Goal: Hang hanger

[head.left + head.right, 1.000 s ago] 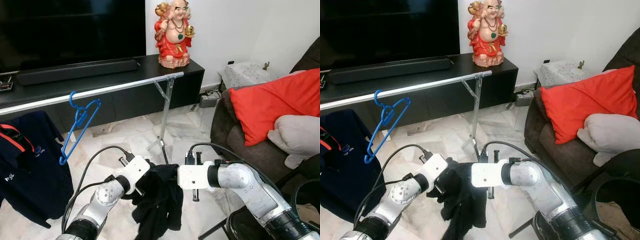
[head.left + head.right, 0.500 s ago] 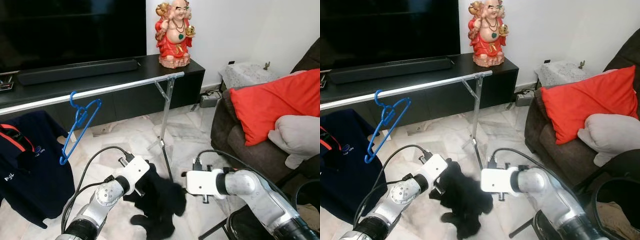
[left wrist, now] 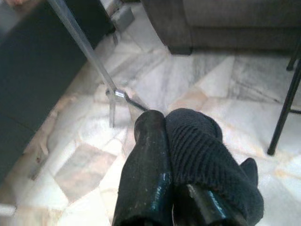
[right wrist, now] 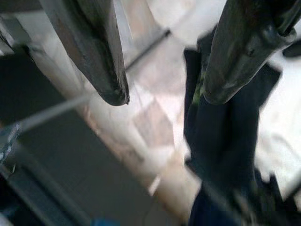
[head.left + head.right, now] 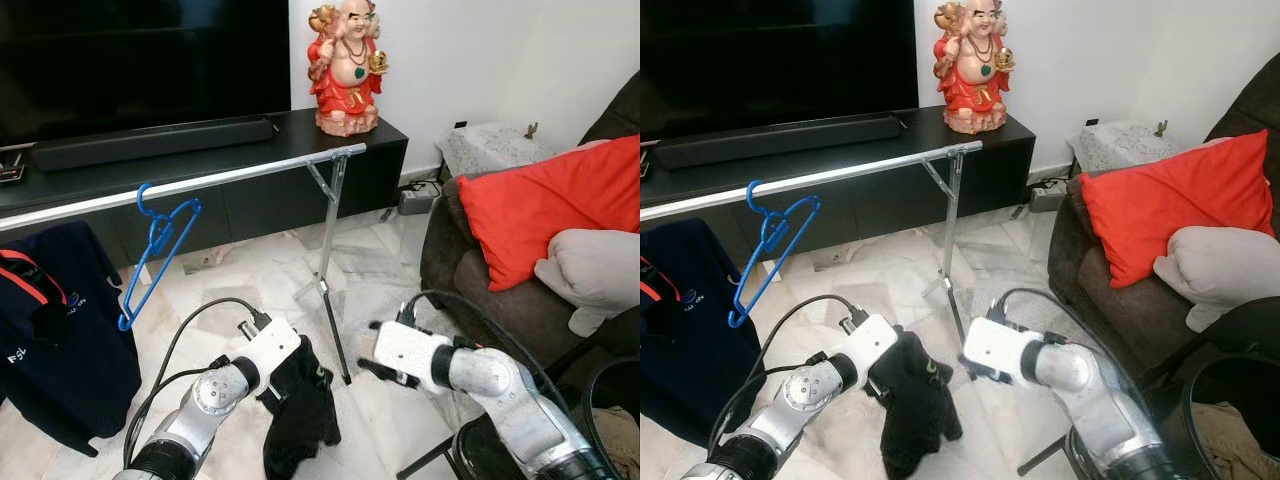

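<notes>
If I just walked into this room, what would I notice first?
Probably the bright red and gold laughing Buddha statue on the black TV cabinet by the white wall. Next, the blue plastic hanger hooked on the long silver clothes rail in front of it. Down low, the robot's left end effector is gripping a black knitted garment over the marble floor, with the open right end effector beside it.

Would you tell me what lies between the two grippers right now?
In the left eye view, the rack's slanted metal leg stands between the left gripper, shut on the black garment, and the open right gripper.
</notes>
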`<state>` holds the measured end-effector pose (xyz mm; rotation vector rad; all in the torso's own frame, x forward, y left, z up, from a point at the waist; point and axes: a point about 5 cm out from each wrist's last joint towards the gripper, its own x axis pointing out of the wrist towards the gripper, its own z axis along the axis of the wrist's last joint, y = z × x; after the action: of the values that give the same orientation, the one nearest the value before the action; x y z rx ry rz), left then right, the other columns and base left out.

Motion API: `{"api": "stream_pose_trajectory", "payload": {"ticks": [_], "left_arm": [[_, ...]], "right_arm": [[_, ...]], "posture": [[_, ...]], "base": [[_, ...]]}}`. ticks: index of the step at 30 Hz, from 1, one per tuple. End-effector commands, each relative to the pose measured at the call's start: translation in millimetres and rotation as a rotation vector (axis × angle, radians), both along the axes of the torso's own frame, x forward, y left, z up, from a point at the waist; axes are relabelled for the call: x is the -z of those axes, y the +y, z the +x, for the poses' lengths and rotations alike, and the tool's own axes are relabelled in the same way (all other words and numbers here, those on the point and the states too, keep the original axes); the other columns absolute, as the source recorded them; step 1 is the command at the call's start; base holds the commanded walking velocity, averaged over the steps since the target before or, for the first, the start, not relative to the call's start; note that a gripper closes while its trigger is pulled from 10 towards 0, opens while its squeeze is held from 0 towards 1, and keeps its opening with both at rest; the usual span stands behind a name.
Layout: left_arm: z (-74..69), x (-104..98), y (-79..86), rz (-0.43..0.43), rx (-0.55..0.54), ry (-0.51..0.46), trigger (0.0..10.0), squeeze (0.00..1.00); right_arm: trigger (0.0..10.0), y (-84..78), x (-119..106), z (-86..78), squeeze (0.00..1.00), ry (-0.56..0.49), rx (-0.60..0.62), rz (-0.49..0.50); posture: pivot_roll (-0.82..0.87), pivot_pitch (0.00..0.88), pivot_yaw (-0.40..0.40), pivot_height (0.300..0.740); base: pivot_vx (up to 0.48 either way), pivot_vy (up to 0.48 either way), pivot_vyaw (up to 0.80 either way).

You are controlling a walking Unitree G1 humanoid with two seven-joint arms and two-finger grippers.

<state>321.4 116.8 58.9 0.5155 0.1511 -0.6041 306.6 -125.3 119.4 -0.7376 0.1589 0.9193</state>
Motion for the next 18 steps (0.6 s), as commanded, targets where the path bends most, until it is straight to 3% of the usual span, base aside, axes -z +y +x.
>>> {"api": "stream_pose_trajectory", "payload": {"ticks": [1,2,3,4,5,6,8,12,14,18], "left_arm": [[10.7,-11.9,-7.1,-0.038,-0.027,0.006,2.0,0.0],[11.5,-12.1,-8.2,-0.04,-0.029,0.016,3.6,0.0],[12.8,-12.7,-9.3,-0.038,-0.035,0.022,7.4,0.0],[14.0,-13.5,-10.1,-0.033,-0.041,0.026,7.4,0.0],[17.2,-13.0,-10.2,-0.042,-0.086,0.052,10.0,0.0],[19.3,-12.5,-10.3,-0.049,-0.119,0.073,10.0,0.0],[28.9,-11.3,-6.9,-0.116,-0.313,0.169,10.0,0.0],[35.2,-13.0,-6.0,-0.191,-0.456,0.274,10.0,0.0],[36.7,-14.9,-7.6,-0.213,-0.469,0.29,10.0,0.0],[45.0,-28.6,-20.5,-0.342,-0.546,0.365,10.0,0.0]], "right_arm": [[10.0,1.7,0.1,-3.2,0.0,0.012,0.015,0.049],[10.0,1.7,1.3,-3.5,0.0,0.013,0.016,0.043],[10.0,2.0,2.6,-3.7,0.0,0.018,0.024,0.046],[10.0,2.5,3.8,-3.9,0.0,0.024,0.034,0.052],[10.0,1.9,4.4,-3.1,0.0,0.026,0.059,0.065],[10.0,1.4,4.7,-2.6,0.0,0.026,0.076,0.073],[10.0,-6.3,7.2,2.0,0.0,0.015,0.168,0.086],[10.0,-16.4,17.0,6.1,0.0,0.007,0.281,0.076],[10.0,-17.5,19.8,7.0,0.0,-0.001,0.308,0.069],[10.0,-18.6,34.9,9.8,0.0,0.021,0.478,0.154]], "posture": [[0.01,0.05,0.021,0.74],[0.01,0.05,0.021,0.74],[0.01,0.049,0.021,0.74],[0.01,0.048,0.021,0.74],[0.01,0.048,0.021,0.74],[0.01,0.048,0.021,0.74],[0.01,0.048,0.027,0.74],[0.0,0.046,0.035,0.74],[0.0,0.046,0.035,0.74],[0.01,0.04,0.043,0.74]], "base": [[0.0,0.0,0.0],[0.0,0.0,0.0],[0.0,0.0,0.0],[0.0,0.0,0.0],[0.0,0.0,0.0],[0.0,0.0,0.0],[0.0,0.0,0.0],[0.0,0.0,0.0],[0.0,0.0,0.0],[0.0,0.0,0.0]]}}
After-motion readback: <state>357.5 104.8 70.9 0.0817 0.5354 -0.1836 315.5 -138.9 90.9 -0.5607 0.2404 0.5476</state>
